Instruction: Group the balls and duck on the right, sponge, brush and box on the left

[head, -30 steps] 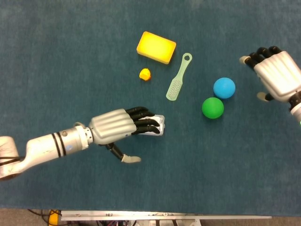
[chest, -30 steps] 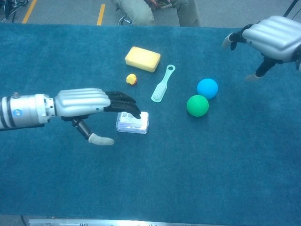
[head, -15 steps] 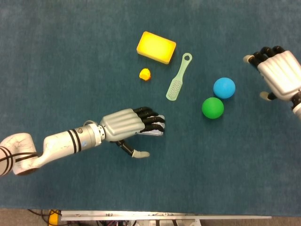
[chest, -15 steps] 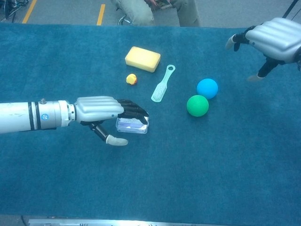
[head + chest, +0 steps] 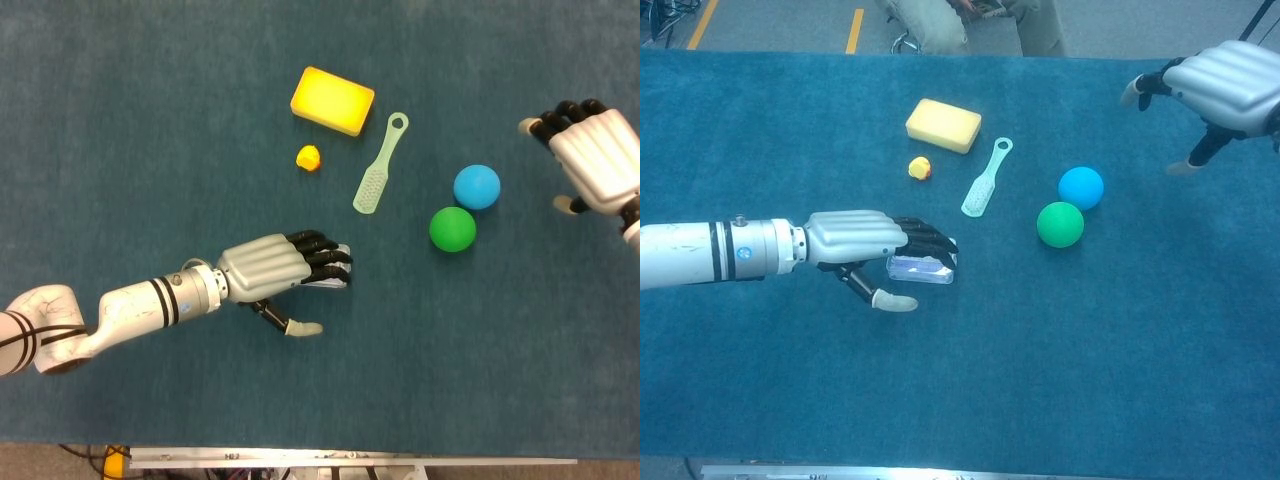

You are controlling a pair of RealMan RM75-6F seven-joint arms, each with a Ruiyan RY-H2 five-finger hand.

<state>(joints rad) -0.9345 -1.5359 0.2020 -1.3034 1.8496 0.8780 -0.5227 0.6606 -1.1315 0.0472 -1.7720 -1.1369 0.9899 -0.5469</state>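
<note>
Your left hand (image 5: pixel 272 268) lies palm down over the small clear box (image 5: pixel 921 268) near the middle of the blue table (image 5: pixel 150 120), fingers draped across its top and thumb spread out below; you cannot tell whether it is truly grasped. Your right hand (image 5: pixel 596 160) hovers at the far right, fingers apart and holding nothing. The yellow sponge (image 5: pixel 333 99), tiny duck (image 5: pixel 309 157) and pale green brush (image 5: pixel 380 165) lie beyond the box, with the blue ball (image 5: pixel 477 186) and green ball (image 5: pixel 452 229) almost touching toward the right.

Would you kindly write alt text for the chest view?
The left hand rests its fingers over a small clear plastic box on blue carpet. Beyond lie a yellow sponge, tiny yellow duck, pale green brush, and blue and green balls.
</note>
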